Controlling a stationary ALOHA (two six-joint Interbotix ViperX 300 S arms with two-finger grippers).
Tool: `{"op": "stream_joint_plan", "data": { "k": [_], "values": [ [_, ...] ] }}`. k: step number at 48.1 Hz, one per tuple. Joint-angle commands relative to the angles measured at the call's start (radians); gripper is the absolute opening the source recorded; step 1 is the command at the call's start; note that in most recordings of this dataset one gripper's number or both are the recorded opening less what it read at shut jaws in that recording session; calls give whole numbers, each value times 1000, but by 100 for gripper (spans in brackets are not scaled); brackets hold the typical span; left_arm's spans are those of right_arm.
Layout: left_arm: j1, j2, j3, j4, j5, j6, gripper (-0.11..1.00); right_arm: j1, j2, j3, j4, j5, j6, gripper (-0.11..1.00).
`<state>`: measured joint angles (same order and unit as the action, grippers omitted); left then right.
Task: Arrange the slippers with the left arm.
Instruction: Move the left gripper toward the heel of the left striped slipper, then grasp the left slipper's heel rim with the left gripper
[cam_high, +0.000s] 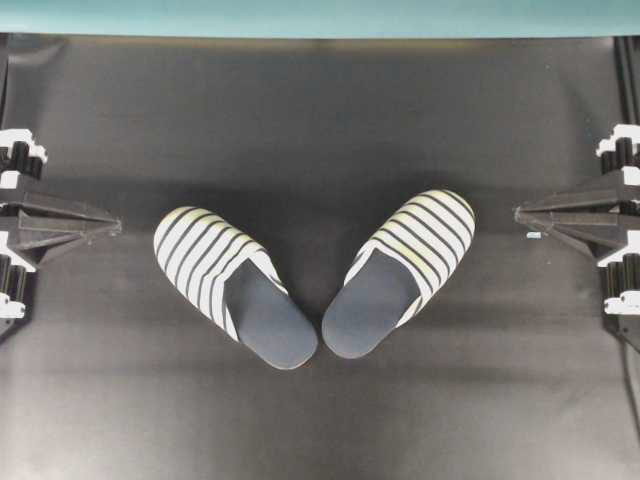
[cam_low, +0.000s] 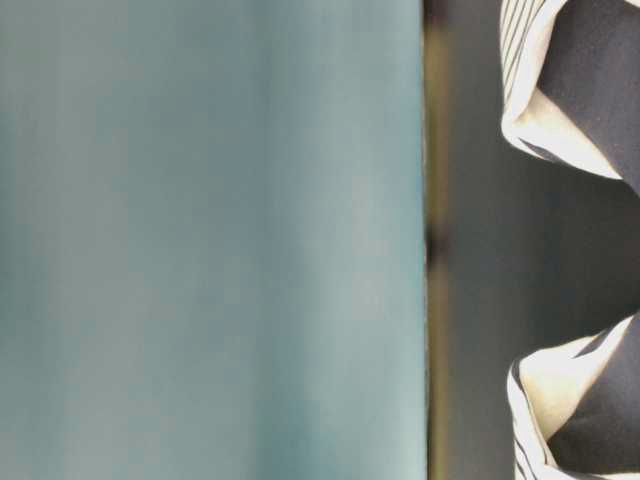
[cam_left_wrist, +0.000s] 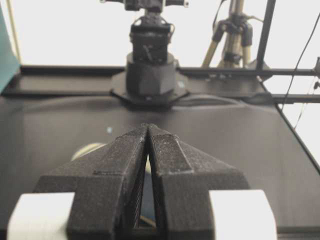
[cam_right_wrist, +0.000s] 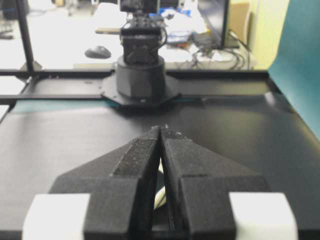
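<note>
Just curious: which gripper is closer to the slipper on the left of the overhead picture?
Left. The left gripper sits just beside that slipper; the right gripper waits across the table.

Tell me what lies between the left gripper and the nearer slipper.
Nothing visible. From overhead, only bare black table separates the shut left gripper from the left slipper. The right slipper lies farther off.

White toe covers banded with dark navy stripes and navy insoles are seen on the slippers (cam_high: 310, 275); a matte black counter (cam_high: 320, 120) and teal backdrop (cam_high: 320, 15) are shown.
</note>
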<state>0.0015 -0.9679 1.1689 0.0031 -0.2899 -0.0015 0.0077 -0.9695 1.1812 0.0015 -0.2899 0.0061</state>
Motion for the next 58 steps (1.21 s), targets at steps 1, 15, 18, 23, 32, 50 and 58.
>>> {"op": "stream_joint_plan", "data": {
  "k": [1, 15, 18, 23, 32, 50, 58],
  "values": [
    [-29, 51, -25, 34, 40, -92, 5, -12, 14, -6, 2, -3, -9, 4],
    [-21, 272, -144, 38, 224, -305, 0, -23, 9, -3, 3, 229, -2, 0],
    [-14, 334, -190, 38, 298, -310, 0, -21, 5, -3, 2, 242, -3, 0],
    [9, 449, -284, 38, 443, -344, 0, -23, 3, -3, 3, 242, -3, 0],
    [35, 675, -489, 40, 723, -446, 0, -26, 3, -5, 2, 249, -3, 0],
    [48, 887, -718, 46, 1098, -460, 5, -26, 0, -3, 3, 267, -3, 0],
    [57, 900, -741, 46, 1169, -465, 42, -28, -2, -2, 3, 287, -2, 0]
  ]
}}
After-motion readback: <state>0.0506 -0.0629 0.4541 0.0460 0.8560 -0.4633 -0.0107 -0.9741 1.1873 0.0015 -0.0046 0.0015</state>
